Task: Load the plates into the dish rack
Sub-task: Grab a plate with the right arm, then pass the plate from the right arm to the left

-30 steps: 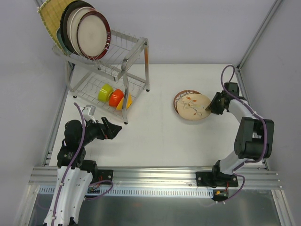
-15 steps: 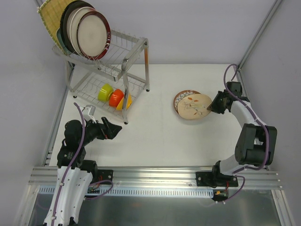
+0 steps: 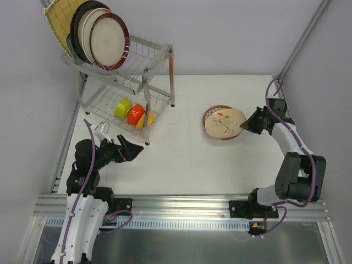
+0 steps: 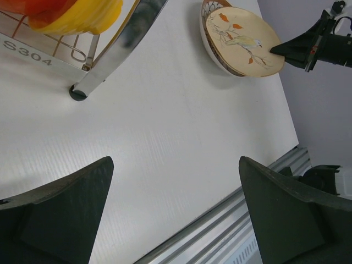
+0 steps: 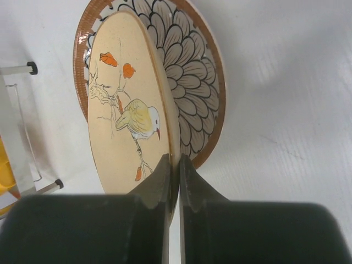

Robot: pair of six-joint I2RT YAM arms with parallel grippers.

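Right claw [image 5: 175,165] is pinched on just the rim of the cream bird plate [image 5: 124,110], tilted over the petal-pattern plate [image 5: 192,82] on the surface [image 3: 181,148], well apart from the dish rack [image 3: 159,47]. With such a thin edge grip, I'd guess it could swing or slip mid-carry. Left claw [image 3: 129,149] is wide open, holding nothing.

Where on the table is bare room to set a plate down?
Bare: the wide white stretch between the dish rack and the bird plate, and the near strip before the rail. Crowded: the rack's upper tier end holding upright plates, its lower tier with bowls.
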